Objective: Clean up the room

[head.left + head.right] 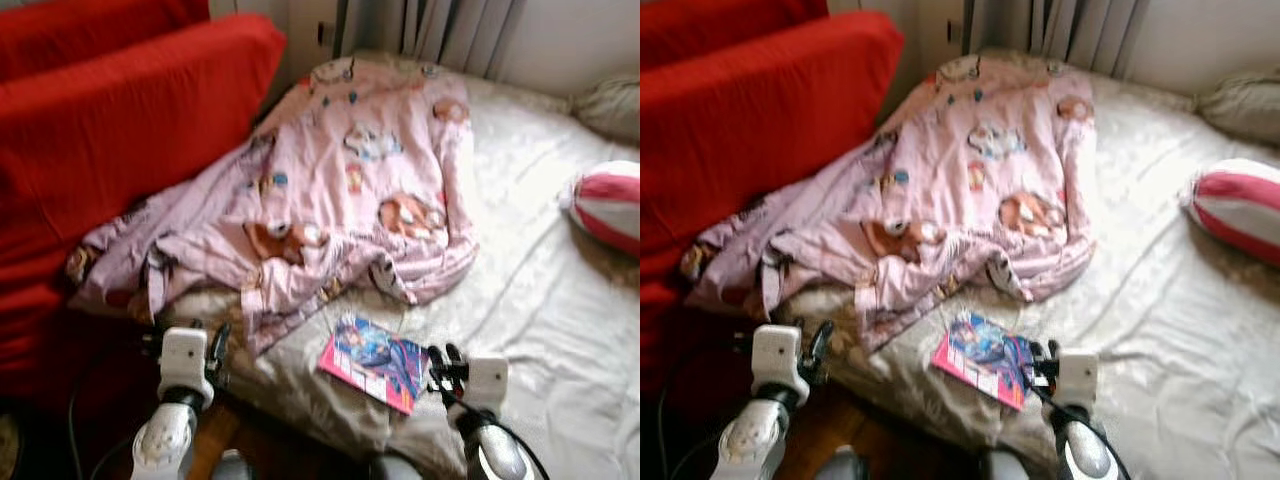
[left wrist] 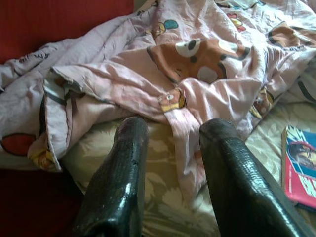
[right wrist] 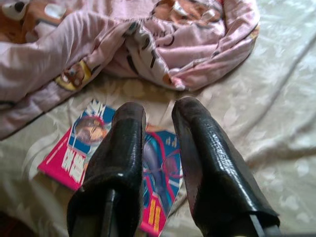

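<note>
Bedside | right gripper [image 3: 157,109] hovers, fingers narrowly parted, over magazine [image 1: 373,360] at bed [image 1: 560,300] edge | left gripper [image 2: 173,129] gapes empty near pink blanket [image 1: 350,190] | head views add red sofa [image 1: 110,130], striped pillow [image 1: 610,205]

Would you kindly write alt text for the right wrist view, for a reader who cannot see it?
The right gripper, its two black fingers slightly apart, hangs over a pink and blue magazine lying flat on the cream patterned bedsheet. Beyond it lies a crumpled pink cartoon-print blanket.
</note>
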Controlling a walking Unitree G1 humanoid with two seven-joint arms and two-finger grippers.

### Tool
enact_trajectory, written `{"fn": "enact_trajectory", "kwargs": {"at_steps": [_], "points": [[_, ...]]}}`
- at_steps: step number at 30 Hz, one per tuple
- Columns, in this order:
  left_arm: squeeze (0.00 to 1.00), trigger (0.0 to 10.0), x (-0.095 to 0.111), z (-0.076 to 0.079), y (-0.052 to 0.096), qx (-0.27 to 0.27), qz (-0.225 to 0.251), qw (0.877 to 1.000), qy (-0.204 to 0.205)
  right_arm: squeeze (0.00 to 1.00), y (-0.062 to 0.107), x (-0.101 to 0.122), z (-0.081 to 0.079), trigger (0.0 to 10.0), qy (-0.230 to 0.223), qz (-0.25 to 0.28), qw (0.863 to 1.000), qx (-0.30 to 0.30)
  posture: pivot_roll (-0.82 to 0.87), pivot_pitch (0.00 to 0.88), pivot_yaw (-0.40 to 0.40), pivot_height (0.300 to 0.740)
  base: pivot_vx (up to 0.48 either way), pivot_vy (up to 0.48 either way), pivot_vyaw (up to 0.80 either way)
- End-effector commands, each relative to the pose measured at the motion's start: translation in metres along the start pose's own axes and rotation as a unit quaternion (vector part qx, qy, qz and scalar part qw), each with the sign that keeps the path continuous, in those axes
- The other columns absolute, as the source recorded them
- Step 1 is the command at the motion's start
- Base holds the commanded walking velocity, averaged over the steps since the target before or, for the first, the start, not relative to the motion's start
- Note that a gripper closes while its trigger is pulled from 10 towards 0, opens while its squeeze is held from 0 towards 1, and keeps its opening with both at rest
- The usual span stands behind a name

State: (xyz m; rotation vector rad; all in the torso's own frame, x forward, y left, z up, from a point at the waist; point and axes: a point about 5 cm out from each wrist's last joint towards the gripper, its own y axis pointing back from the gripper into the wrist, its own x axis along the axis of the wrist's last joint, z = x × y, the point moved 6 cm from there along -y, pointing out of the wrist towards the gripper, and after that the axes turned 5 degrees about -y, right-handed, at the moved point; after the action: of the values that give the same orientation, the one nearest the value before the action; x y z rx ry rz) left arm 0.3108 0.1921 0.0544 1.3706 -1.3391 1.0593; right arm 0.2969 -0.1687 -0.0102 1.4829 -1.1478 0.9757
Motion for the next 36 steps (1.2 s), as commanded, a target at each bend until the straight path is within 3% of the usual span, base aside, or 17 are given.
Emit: {"fn": "enact_trajectory", "kwargs": {"at_steps": [1,13,17,36], "points": [[0.0,10.0,0.001,0.001,0.001,-0.004,-0.002,1.0,-0.002,0.0,0.003,-0.007,0.004,10.0,-0.002,-0.014,1.0,-0.002,0.08,0.203,-0.065,0.65,0.0,0.0,0.0],[0.0,10.0,-0.002,0.005,0.002,-0.01,-0.012,1.0,-0.005,0.0,0.002,-0.019,0.004,10.0,-0.01,-0.042,0.999,0.007,0.09,0.206,-0.06,0.65,0.0,0.0,0.0],[0.0,10.0,-0.002,0.008,0.001,-0.014,-0.013,1.0,-0.003,0.0,0.001,-0.022,-0.002,10.0,-0.013,-0.047,0.999,0.018,0.09,0.206,-0.059,0.62,0.0,0.0,0.0],[0.0,10.0,-0.006,0.013,0.004,-0.022,-0.025,0.999,-0.006,0.0,0.001,-0.028,-0.007,10.0,-0.034,-0.054,0.997,0.035,0.1,0.216,-0.057,0.62,0.0,0.0,0.0]]}}
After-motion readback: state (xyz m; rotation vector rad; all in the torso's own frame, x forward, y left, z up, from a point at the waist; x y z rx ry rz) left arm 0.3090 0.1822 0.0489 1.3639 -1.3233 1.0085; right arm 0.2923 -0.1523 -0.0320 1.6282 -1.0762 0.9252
